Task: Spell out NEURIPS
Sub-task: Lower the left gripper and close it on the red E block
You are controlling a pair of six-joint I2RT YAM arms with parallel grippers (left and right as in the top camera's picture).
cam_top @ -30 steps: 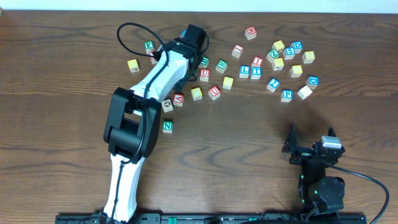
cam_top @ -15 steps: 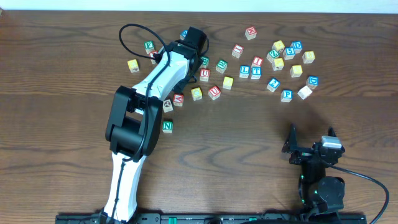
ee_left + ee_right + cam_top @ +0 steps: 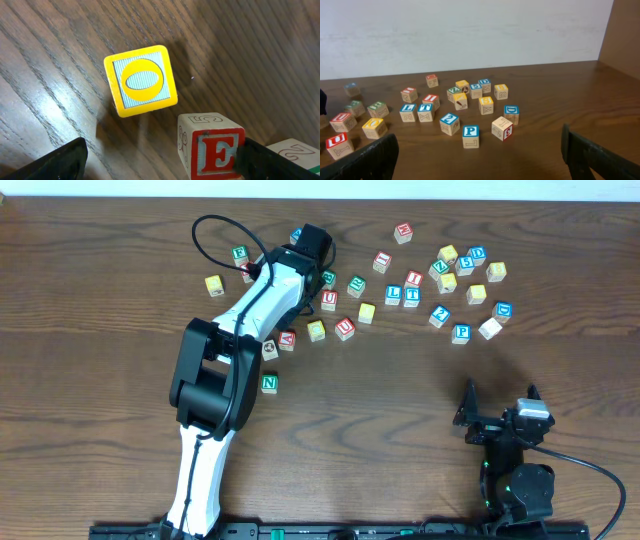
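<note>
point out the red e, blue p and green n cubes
red E cube (image 3: 218,151), left wrist view, on the lettered face
blue P cube (image 3: 470,132), right wrist view, on the top face
green N cube (image 3: 269,383), overhead view, top face

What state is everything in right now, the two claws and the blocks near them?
left gripper: open, holding nothing.
E cube: on the table between the open jaws, not clamped.
yellow O cube: flat on the table, apart from the E cube.
N cube: alone, untouched.
right gripper: open, empty.
</note>
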